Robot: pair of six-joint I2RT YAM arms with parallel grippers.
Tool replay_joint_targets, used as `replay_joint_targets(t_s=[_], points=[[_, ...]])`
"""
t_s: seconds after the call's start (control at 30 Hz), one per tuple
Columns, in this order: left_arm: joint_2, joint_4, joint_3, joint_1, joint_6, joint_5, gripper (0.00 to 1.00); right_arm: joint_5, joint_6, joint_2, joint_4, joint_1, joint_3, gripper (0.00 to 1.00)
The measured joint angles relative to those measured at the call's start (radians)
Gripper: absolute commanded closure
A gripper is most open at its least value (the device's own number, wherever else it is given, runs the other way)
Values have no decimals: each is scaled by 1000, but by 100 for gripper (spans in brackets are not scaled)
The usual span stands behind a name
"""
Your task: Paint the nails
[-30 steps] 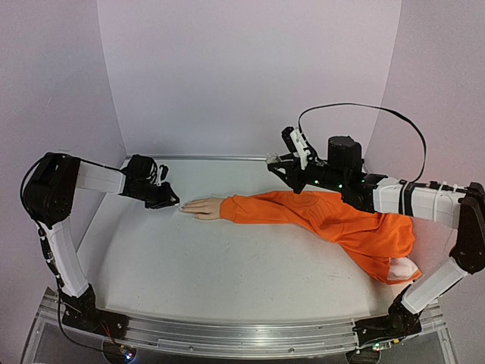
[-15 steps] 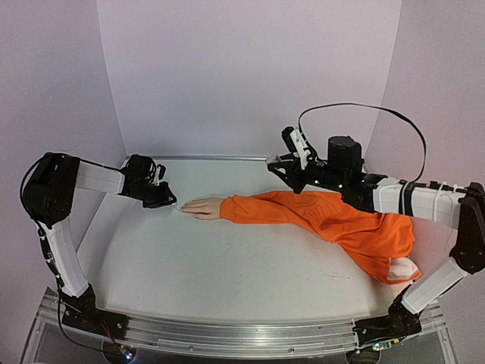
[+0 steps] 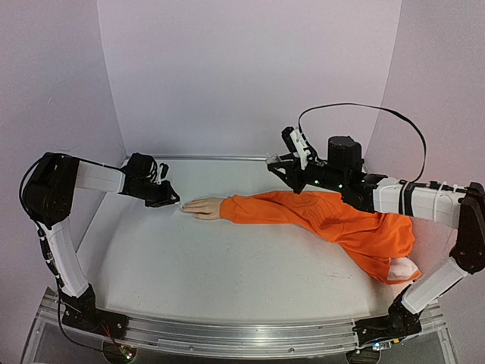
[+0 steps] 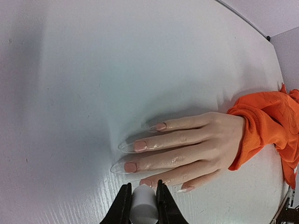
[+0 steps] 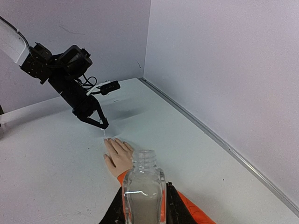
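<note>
An orange sleeve [image 3: 318,216] sprawls rightward across the white counter [image 3: 227,265]. Above its middle, the right end effector [image 5: 144,205] is clamped on an uncapped clear bottle [image 5: 142,184], well apart from the fingertips. The pale mannequin hand [image 4: 198,144] lies palm down with its nails [image 4: 140,145] pointing left, just beside the left end effector [image 4: 140,203], which is clamped on a small white cylinder [image 4: 142,210] near the nearest fingertips.

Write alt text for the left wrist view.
A pale mannequin hand lies flat on a white table, long pinkish nails pointing left, an orange sleeve at its wrist. At the bottom edge the left pincer is shut on a white cylinder near the hand.
</note>
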State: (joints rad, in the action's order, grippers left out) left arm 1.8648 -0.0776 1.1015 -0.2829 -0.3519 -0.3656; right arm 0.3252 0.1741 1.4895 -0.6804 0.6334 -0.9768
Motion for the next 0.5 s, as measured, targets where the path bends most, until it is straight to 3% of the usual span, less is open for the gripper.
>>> replay_joint_targets(t_s=[0.5], points=[[1,0,11,-5,0,-6,100,0,0,0,0,0,0,100]])
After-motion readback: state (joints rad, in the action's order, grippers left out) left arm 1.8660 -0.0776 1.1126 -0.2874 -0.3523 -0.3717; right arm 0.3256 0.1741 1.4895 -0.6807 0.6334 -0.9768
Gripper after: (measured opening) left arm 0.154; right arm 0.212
